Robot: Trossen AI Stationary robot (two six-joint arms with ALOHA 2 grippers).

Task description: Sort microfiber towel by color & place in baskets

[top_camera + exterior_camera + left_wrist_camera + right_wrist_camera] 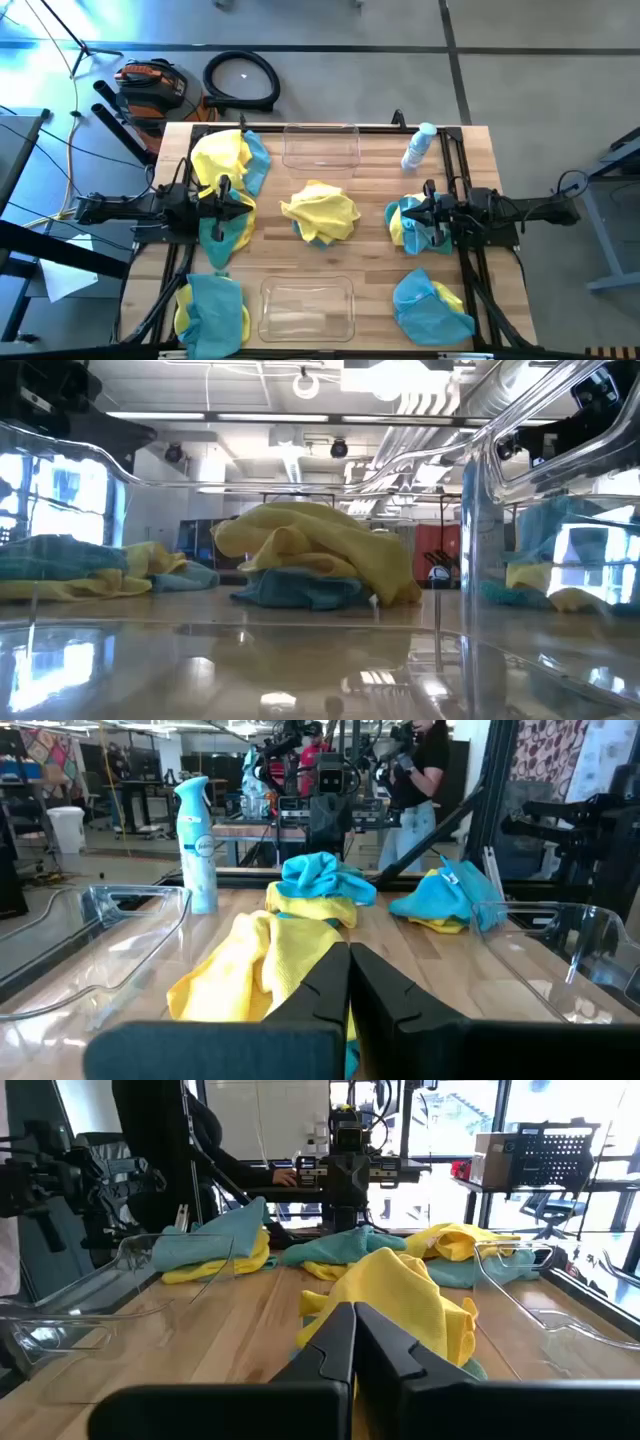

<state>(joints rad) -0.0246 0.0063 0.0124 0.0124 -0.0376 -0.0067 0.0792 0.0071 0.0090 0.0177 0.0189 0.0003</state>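
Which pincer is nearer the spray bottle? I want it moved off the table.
Right. The right pincer sits just in front of the spray bottle on its side; the left pincer is across the table.

Your wooden table [370,255] carries two clear baskets, one at the far edge's middle [321,146] and one at the near edge's middle [307,308]. Yellow-and-teal towel heaps lie at its centre [320,213], both sides and both near corners. A spray bottle [418,147] stands near the far right corner.

A white-and-blue spray bottle [418,147] stands on the wooden table [370,260] near its far right corner. On the floor beyond sit a coiled black hose [241,79] and an orange-black tool [151,84].
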